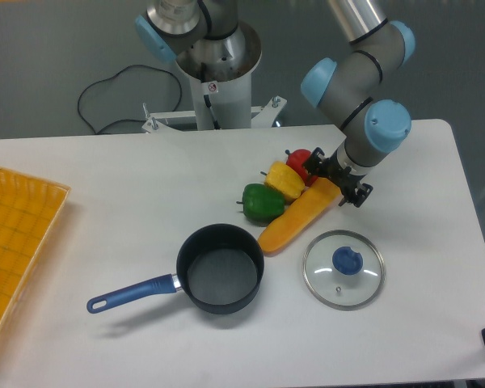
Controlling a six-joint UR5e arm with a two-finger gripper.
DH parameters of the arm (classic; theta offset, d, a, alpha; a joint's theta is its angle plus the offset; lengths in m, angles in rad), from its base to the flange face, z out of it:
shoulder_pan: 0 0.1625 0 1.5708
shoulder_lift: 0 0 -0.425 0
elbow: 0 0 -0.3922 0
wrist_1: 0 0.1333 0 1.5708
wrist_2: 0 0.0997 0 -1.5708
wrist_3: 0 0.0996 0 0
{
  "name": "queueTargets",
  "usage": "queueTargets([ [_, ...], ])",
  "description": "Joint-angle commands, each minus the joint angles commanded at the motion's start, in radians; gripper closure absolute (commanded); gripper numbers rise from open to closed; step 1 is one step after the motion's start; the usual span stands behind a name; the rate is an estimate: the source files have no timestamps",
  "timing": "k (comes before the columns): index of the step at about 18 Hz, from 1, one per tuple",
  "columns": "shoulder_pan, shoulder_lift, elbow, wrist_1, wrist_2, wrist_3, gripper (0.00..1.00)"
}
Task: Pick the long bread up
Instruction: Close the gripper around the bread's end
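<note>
The long bread (301,219), a smooth yellow-orange loaf, lies diagonally on the white table, its lower end beside the pot and its upper end by the peppers. My gripper (336,181) hangs over that upper right end. It is open, with one dark finger (313,166) on the side of the red pepper and the other finger (359,195) on the right side of the loaf. The tip of the loaf sits between them, and there is a gap on both sides. The bread rests on the table.
A red pepper (300,162), a yellow pepper (284,181) and a green pepper (262,202) crowd the loaf's left side. A dark pot with a blue handle (219,267) stands at its lower end. A glass lid (343,269) lies to the right, and a yellow tray (12,242) sits at the far left.
</note>
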Motion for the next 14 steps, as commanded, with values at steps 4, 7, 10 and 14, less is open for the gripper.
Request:
queueTargets([
  [4,-0.002,-0.003,-0.011,0.011,0.011,0.0,0.05],
  [7,-0.002,-0.009,-0.023,0.043,0.011,0.0,0.05],
  [10,-0.003,-0.011,-0.023,0.048,0.011,0.0,0.06],
  [14,-0.003,-0.015,-0.023,0.049,0.011,0.0,0.08],
])
